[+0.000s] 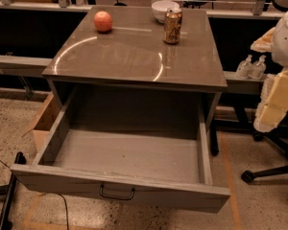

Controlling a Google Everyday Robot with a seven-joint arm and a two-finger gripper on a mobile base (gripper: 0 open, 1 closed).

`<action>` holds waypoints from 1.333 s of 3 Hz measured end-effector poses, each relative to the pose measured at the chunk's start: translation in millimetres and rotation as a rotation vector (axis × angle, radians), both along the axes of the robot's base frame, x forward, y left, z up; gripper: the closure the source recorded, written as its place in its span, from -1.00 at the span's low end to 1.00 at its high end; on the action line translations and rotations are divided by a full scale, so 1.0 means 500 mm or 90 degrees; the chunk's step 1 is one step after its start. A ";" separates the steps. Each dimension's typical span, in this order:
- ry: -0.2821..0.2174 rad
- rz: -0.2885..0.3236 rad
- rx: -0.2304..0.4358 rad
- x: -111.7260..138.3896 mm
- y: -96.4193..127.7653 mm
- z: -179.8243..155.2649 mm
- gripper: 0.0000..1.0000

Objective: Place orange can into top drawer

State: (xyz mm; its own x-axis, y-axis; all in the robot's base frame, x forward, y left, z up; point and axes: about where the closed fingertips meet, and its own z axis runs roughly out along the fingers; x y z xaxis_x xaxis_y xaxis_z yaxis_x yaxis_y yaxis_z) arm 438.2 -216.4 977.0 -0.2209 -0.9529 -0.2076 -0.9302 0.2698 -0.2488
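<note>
The orange can (173,26), a small orange-gold metal drink tin with pale markings on its side and a silver top with a pull-tab opening, stands upright near the back right of the glossy grey cabinet top (129,56). It is just in front of the white bowl (162,8), a round ceramic-looking dish at the rear edge; whether the two touch cannot be told. A round orange-red fruit (103,21) sits well apart from the can, toward the back left.

The top drawer (182,190), a wide, shallow grey drawer with a flat front panel and a dark curved metal handle (116,193), is pulled fully out below the top, and its bare inside floor shows. The can is not in it.

The gripper (276,102) appears as pale cream-yellow blocky shapes at the right edge, level with the cabinet's side and well apart from the can. It is partly cut off by the picture's border, and I cannot tell whether it is open or closed. Above it, the white rounded arm (287,35) is also cut off.

A brown cardboard box (44,121) is half hidden behind the drawer's left wall. Two small clear pump bottles (251,67) stand on a ledge to the right, with their labels unreadable. The writing on the can cannot be read.
</note>
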 end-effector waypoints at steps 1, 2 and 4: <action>0.000 0.000 0.001 0.000 0.000 0.000 -1.00; -0.003 -0.047 0.072 0.011 -0.004 -0.009 -1.00; -0.065 -0.183 0.331 0.215 -0.017 -0.059 -1.00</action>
State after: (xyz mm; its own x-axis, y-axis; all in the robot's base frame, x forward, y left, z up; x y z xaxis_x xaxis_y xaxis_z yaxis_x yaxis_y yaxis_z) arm 545.6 -225.0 947.3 -0.4094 -0.6261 -0.6636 -0.7800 0.6176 -0.1014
